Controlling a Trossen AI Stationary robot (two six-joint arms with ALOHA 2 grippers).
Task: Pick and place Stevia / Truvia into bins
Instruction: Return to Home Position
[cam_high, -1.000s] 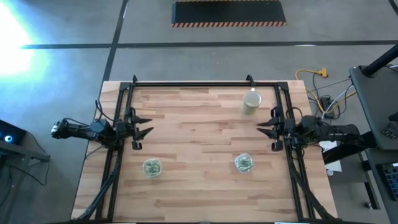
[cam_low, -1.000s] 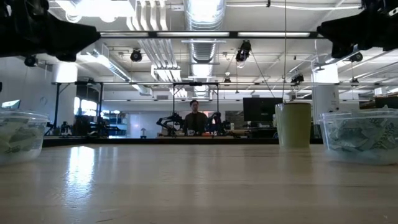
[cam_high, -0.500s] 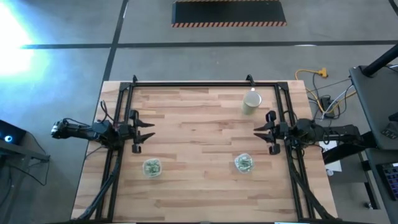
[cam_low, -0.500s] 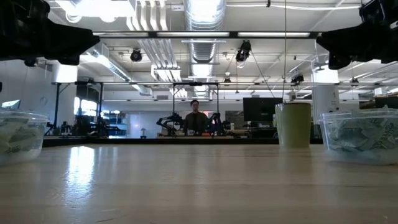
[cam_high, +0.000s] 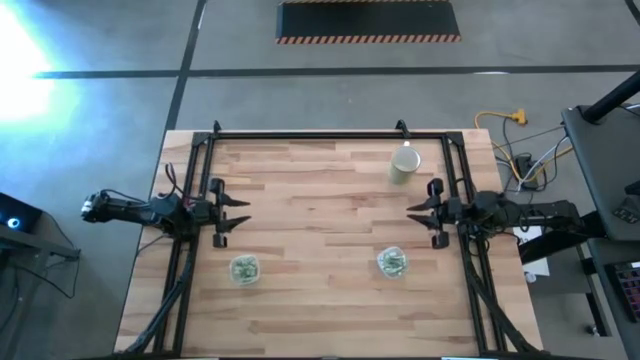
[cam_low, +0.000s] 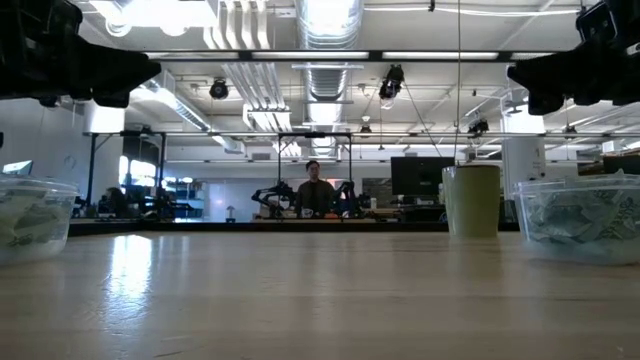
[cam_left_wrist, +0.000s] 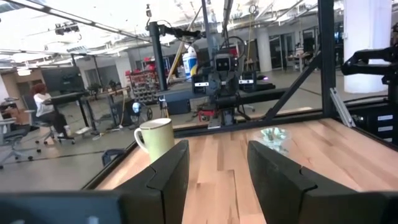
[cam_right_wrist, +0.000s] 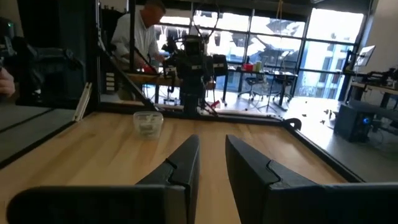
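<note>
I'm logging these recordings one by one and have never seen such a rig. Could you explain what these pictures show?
This is a two-armed robot working at a wooden table. One picture looks straight down from above, one looks level across the tabletop, and one comes from a camera on each wrist. The left gripper hangs open and the right gripper mostly shut, both empty, near the table's two sides. On the table stand a left tub and a right tub, both clear and holding green-and-white sachets, and a beige cup.
</note>
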